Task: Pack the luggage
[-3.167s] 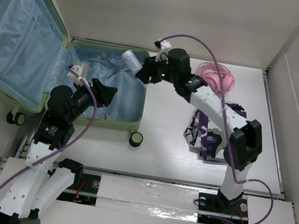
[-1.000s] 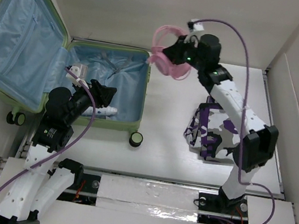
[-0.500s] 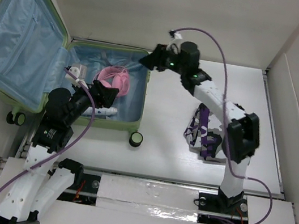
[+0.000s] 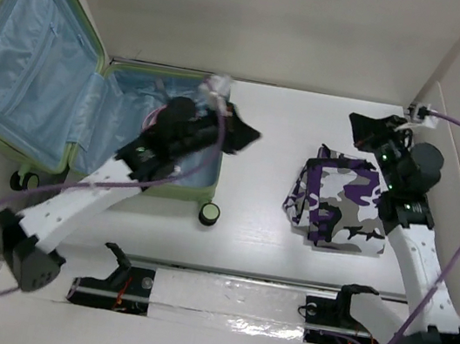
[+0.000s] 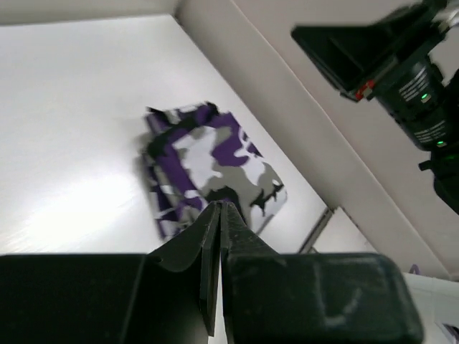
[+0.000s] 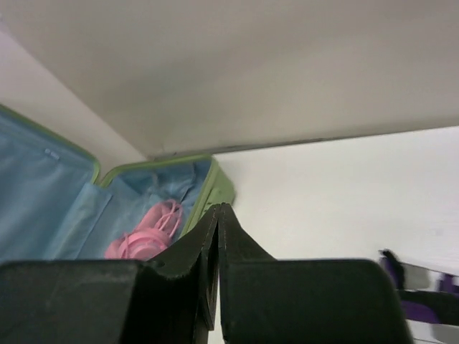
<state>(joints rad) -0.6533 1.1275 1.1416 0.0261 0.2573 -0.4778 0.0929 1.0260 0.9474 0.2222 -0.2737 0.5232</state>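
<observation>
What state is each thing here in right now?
suitcase: open, lid back
pink headphones: lying inside the suitcase
camouflage cloth: folded, outside the suitcase
left gripper: jaws shut, holding nothing
right gripper: jaws shut, holding nothing

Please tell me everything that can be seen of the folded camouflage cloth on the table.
The camouflage cloth looks like soft fabric, printed in purple, white, grey and black patches. It is folded into a rough rectangle of several layers, whose edges show along its left side. It lies flat on the white table, to the right of the open luggage and apart from it. Nothing grips it. The right arm crosses its right edge in the top view; contact cannot be told.
</observation>
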